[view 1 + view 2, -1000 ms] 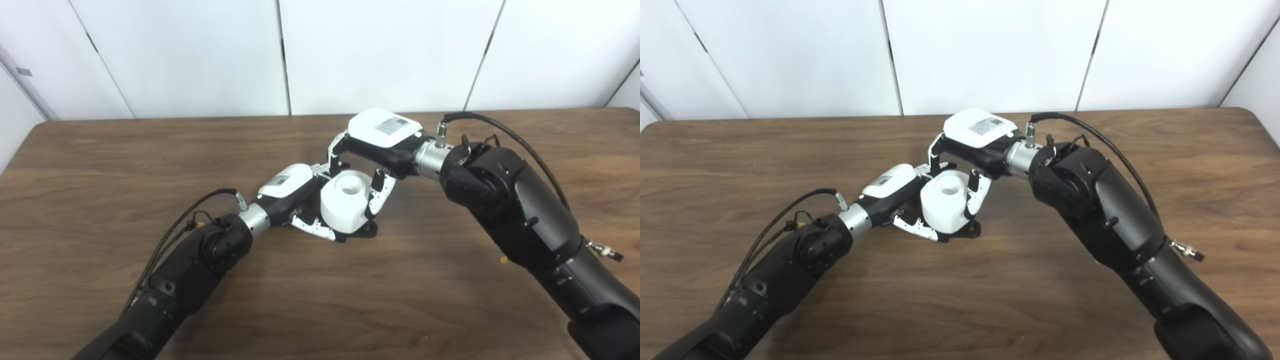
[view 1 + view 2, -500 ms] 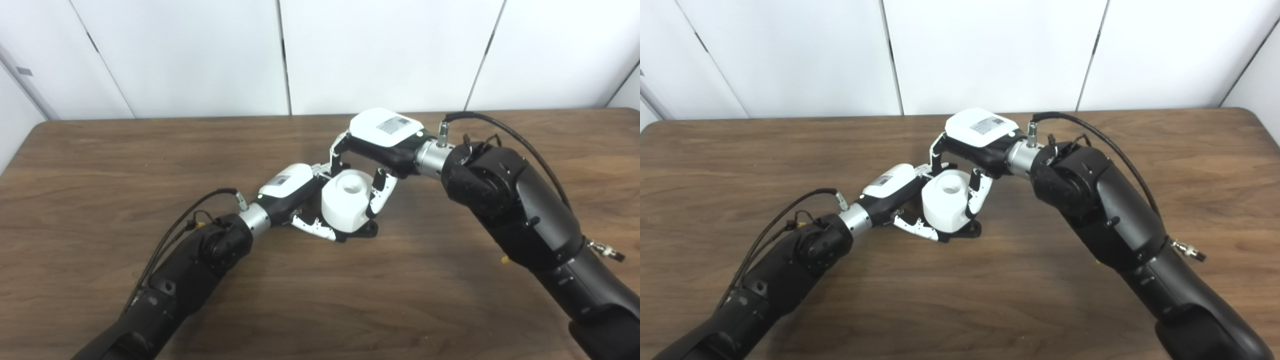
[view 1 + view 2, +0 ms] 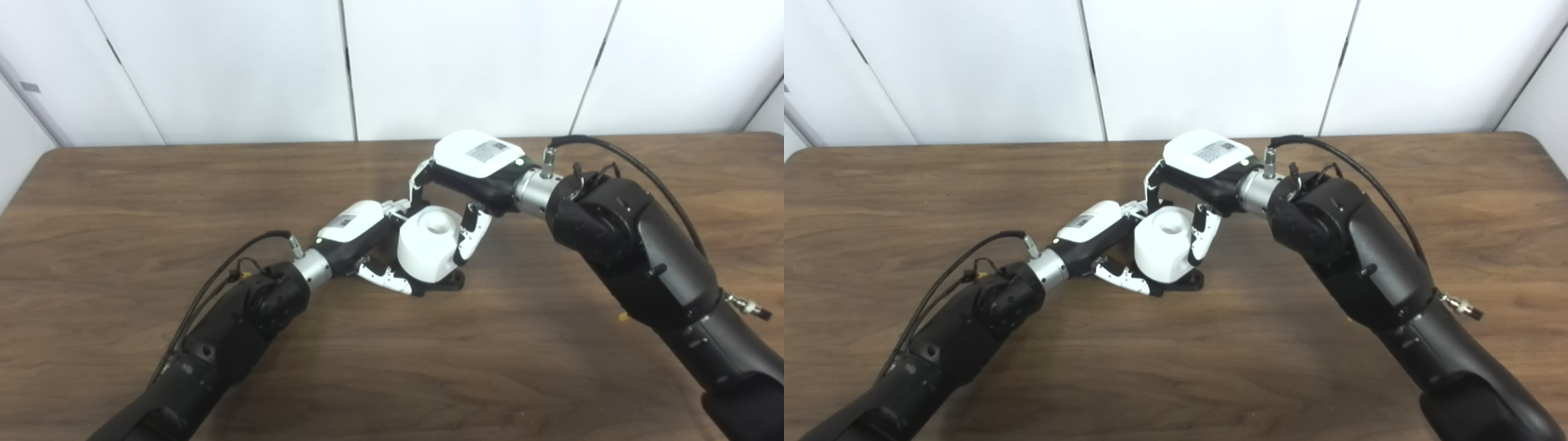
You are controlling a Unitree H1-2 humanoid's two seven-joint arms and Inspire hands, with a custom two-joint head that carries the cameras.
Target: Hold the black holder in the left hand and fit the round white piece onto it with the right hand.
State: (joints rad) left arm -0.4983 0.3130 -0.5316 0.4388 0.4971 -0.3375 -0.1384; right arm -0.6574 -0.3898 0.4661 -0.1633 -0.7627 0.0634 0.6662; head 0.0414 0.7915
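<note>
Both hands (image 3: pixel 361 236) (image 3: pixel 471 168) and the round white piece (image 3: pixel 429 245) on its black holder (image 3: pixel 450 283) crowd the counter (image 3: pixel 122 202) centre, while bare wood surrounds them toward all four edges.

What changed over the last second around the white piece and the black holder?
The right hand shifted slightly right and up, and the round white piece shifted a little right with it. The fingers are still around the piece. The left hand stayed at the black holder, which rests on the table. Nothing was let go.
</note>
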